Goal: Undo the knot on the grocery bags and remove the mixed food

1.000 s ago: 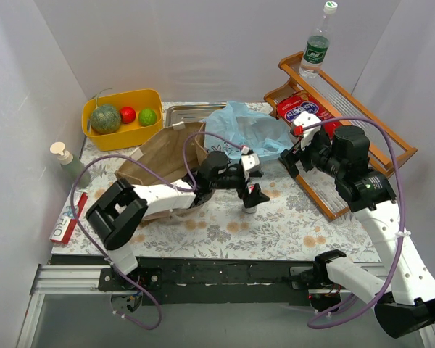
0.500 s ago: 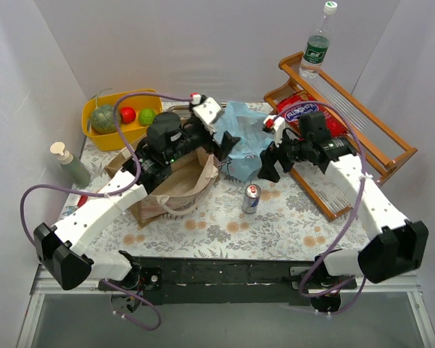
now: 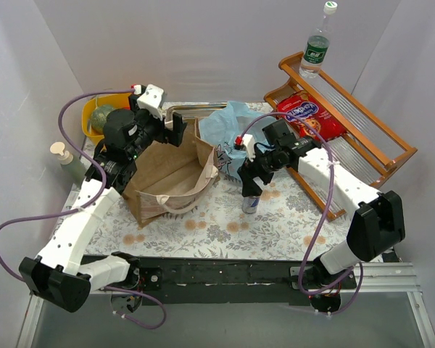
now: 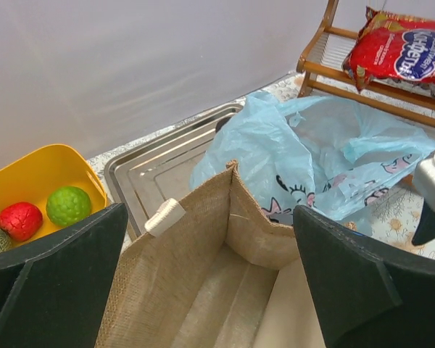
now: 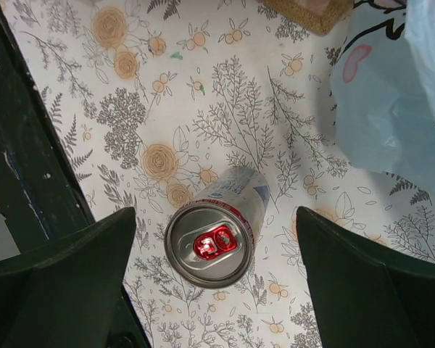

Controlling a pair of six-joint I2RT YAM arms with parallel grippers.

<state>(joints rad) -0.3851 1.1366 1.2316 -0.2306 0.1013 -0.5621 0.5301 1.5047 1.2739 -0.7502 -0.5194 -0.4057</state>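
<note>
The brown paper bag (image 3: pixel 167 174) stands open on the table; its empty inside fills the left wrist view (image 4: pixel 225 290). My left gripper (image 3: pixel 175 129) is open and empty above the bag's far rim (image 4: pixel 210 217). The light blue plastic bag (image 3: pixel 235 134) lies crumpled behind it, also in the left wrist view (image 4: pixel 312 152). The blue-silver can (image 3: pixel 251 203) stands upright on the cloth. My right gripper (image 3: pixel 251 181) hovers over the can (image 5: pixel 214 235), open (image 5: pixel 216 217), with one jaw on each side, not touching. The melon (image 3: pixel 101 114) and small round items (image 4: pixel 43 214) sit in the yellow tub (image 4: pixel 36 170).
The red snack packet (image 3: pixel 308 116) lies on the wooden rack (image 3: pixel 370 138) at the right, and the clear bottle (image 3: pixel 317 43) stands at its far end. A metal tray (image 4: pixel 167 159) lies behind the bags. A pump soap bottle (image 3: pixel 69 163) stands at the left edge.
My left gripper has moved left and back from the blue bag to above the brown bag. My right gripper has moved left and down to just over the can.
</note>
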